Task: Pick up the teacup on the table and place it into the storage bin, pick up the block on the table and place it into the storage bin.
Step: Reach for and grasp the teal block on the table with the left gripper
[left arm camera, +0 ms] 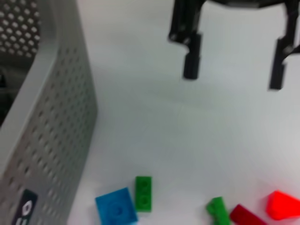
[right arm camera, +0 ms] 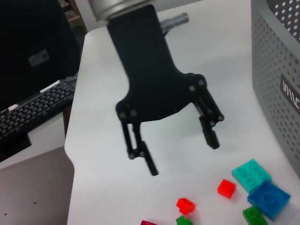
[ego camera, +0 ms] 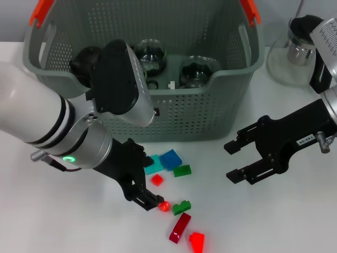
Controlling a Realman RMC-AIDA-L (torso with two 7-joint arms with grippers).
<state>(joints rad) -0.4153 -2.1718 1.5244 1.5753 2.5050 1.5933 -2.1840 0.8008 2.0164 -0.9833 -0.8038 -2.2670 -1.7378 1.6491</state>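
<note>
The grey-green storage bin (ego camera: 210,105) with orange handles stands at the back and also shows in the wrist views (left arm camera: 61,122) (right arm camera: 276,51). Glass teacups (ego camera: 199,71) lie inside it; no teacup shows on the table. In front of the bin lie loose blocks: teal (ego camera: 152,165), blue (ego camera: 170,158), green (ego camera: 182,170), and small red ones (ego camera: 157,179) (ego camera: 164,206). My left gripper (ego camera: 150,184) (right arm camera: 183,157) is open over this cluster, with nothing in it. My right gripper (ego camera: 234,161) (left arm camera: 233,75) is open and empty, to the right of the blocks.
More blocks lie nearer the front edge: green (ego camera: 181,206), dark red (ego camera: 180,227) and bright red (ego camera: 197,241). A glass teapot (ego camera: 301,50) stands at the back right. The right wrist view shows the table's edge, with a keyboard (right arm camera: 33,110) beyond it.
</note>
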